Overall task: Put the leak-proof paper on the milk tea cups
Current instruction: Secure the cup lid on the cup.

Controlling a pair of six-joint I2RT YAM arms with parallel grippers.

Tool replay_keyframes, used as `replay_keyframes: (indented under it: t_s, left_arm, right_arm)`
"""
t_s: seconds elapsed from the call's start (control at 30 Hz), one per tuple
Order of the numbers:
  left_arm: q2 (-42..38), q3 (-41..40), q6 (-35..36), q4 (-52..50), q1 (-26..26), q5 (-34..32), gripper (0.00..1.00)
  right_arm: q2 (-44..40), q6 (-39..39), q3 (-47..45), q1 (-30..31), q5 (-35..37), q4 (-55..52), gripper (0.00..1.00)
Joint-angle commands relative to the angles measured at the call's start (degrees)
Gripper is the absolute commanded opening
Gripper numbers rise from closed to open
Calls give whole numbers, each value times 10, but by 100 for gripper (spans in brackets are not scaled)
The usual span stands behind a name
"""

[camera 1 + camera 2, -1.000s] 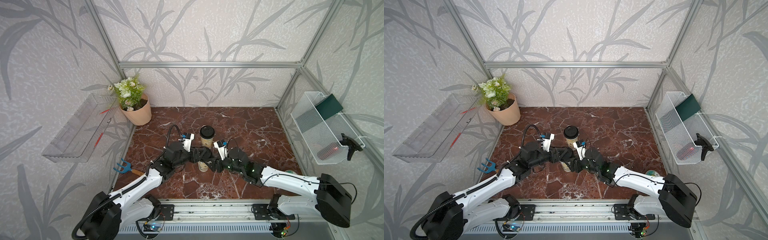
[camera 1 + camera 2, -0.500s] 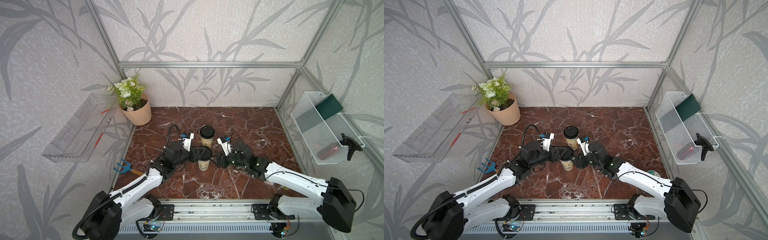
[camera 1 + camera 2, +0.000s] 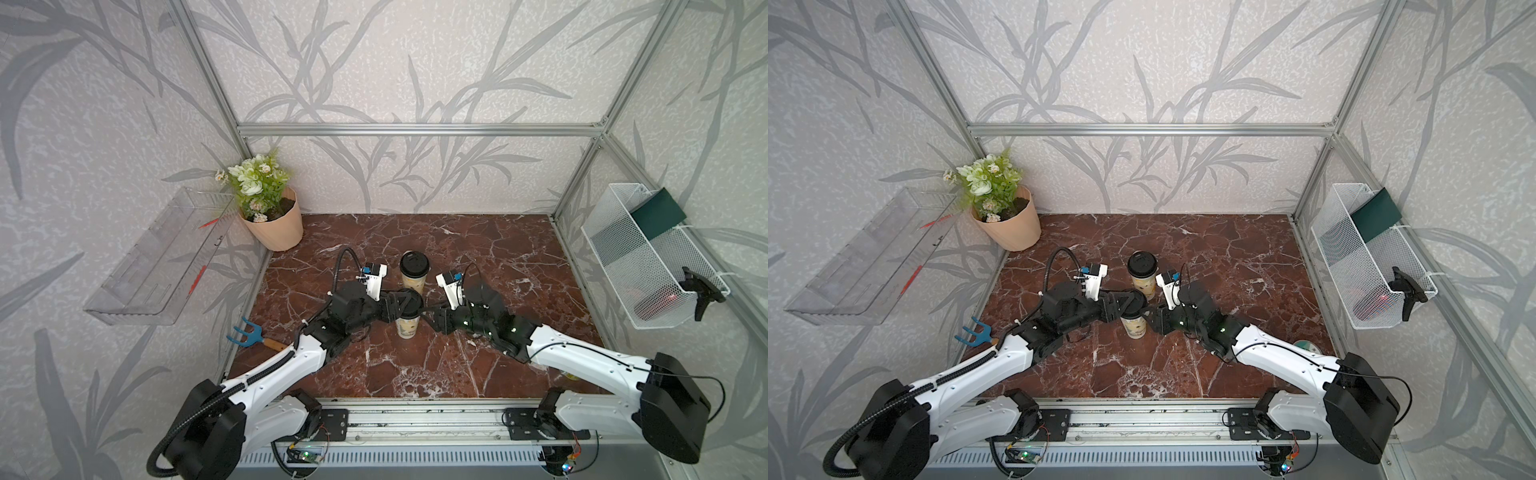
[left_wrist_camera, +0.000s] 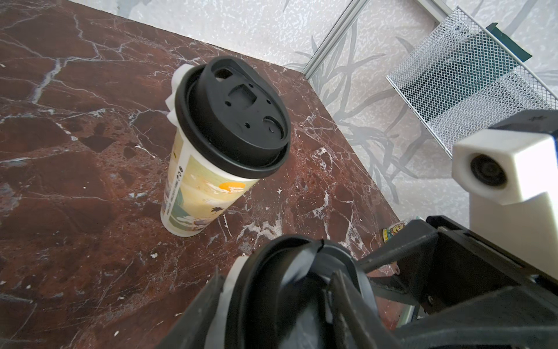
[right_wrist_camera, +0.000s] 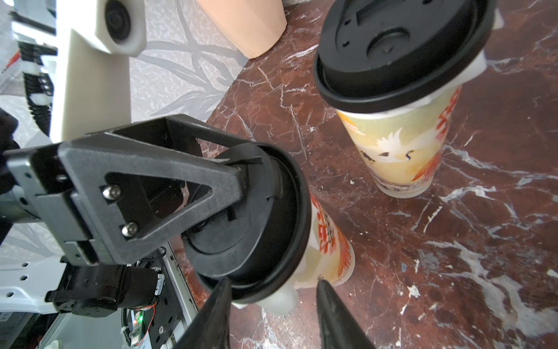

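Right wrist view: two lidded cups stand upright and apart on the red marble table [image 5: 453,241], the near cup [image 5: 329,241] and the far cup [image 5: 401,145]. The left gripper [image 5: 232,164] reaches in from the left, its jaws closed on the raised crown of the near lid [image 5: 259,241] — black, and seated on the cup's mouth. A paper [image 5: 280,300] shows as a pale, translucent fringe poking out from under that lid's rim, trapped between lid and cup. The right gripper [image 5: 273,290] extends from the right with its jaws spread. Its two dark fingertips [image 5: 214,311] flank that fringe, and whether they touch it cannot be told. The far cup's own paper [image 5: 475,71] juts out white beneath the far lid [image 5: 401,51] in the same way. In both top views the two arms meet at the near cup, near the table's middle, with the far cup just behind it — and a peach flower pot [image 3: 276,228] sits in the far left corner.
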Motion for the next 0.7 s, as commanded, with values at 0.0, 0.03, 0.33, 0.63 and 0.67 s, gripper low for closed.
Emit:
replay_keyframes:
  t_s: [0.0,0.03,0.33,0.63,0.67]
  left_arm:
    - [40,-41,23,-159,-6,14,55]
    - [40,-41,23,-158,-6,14,55]
    - [26,-44,22,-166,-7,10,55]
    - [14,-53,5,-149,-6,11,54]
    - [15,-53,4,-146,-7,11,54]
  right_arm:
    - [53,9,-40,5,61,-100,46]
    - [56,12,-43,5,58,-99,46]
    - [8,0,-23,10,67,-114,46]
    - [-3,-35,106,4,63,-113,59]
    - [7,-36,114,3,66,-115,61]
